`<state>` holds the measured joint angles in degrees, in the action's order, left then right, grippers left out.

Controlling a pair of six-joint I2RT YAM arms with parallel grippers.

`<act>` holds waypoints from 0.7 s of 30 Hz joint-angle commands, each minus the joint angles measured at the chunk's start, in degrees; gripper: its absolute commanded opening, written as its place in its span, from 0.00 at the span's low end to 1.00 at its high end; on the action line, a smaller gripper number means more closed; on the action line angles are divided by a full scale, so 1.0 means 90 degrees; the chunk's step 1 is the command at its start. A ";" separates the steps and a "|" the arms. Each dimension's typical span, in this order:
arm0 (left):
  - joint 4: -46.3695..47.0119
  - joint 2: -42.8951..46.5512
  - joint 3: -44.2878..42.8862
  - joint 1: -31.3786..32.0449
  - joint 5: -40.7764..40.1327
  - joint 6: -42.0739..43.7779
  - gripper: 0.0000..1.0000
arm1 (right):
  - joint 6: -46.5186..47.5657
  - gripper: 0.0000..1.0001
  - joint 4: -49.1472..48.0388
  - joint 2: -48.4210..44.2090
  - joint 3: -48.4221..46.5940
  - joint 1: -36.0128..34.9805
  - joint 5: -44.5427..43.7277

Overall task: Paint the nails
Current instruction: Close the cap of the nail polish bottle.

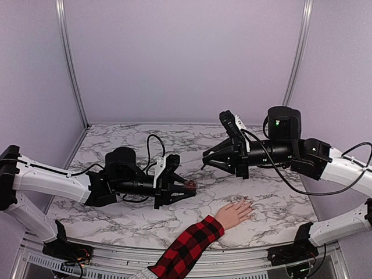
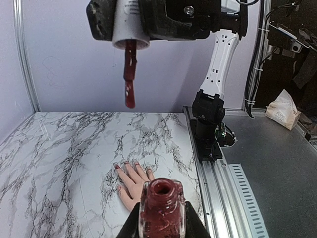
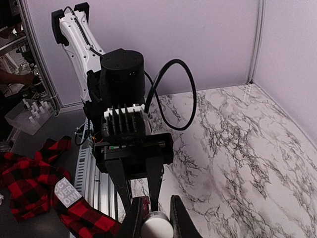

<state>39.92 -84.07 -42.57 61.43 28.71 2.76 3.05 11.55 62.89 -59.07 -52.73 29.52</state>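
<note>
The pale hand (image 1: 234, 213) lies palm down on the marble table (image 1: 116, 145), at about 5 o'clock from the table's middle in the top view. Its long axis runs from 8 to 2 o'clock, with the plaid sleeve (image 1: 187, 247) at the 8 o'clock end and the fingers pointing to 2 o'clock. The nails (image 2: 125, 163) sit at those fingertips and look dark reddish in the left wrist view; from above they are too small to judge.

The left gripper (image 1: 189, 189), at 10 o'clock from the hand, is clamped on the open polish bottle (image 2: 161, 208). The right gripper (image 1: 204, 158), at 11 o'clock from the hand and raised, pinches the white cap (image 3: 156, 225). The red-coated brush (image 2: 129, 79) hangs from the cap toward 6 o'clock in the left wrist view, clear of the hand.
</note>
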 commanded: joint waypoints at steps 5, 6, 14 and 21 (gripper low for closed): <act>0.0349 -0.0090 -0.0191 0.0076 0.0156 -0.0042 0.00 | 0.0515 0.00 0.0618 0.0409 -0.0602 -0.0657 -0.0330; 0.0349 -0.0096 -0.0192 0.0079 0.0152 -0.0038 0.00 | 0.0536 0.00 0.0620 0.0439 -0.0612 -0.0710 -0.0409; 0.0359 -0.0116 -0.0202 0.0101 0.0126 -0.0013 0.00 | 0.0580 0.00 0.0611 0.0572 -0.0635 -0.0816 -0.0570; 0.0359 -0.0138 -0.0232 0.0108 0.0116 0.0009 0.00 | 0.0620 0.00 0.0703 0.0589 -0.0638 -0.0821 -0.0619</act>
<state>40.51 -85.10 -43.00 62.17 29.10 2.76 7.64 17.10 68.03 -62.46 -59.61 24.93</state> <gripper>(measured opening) 0.204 0.151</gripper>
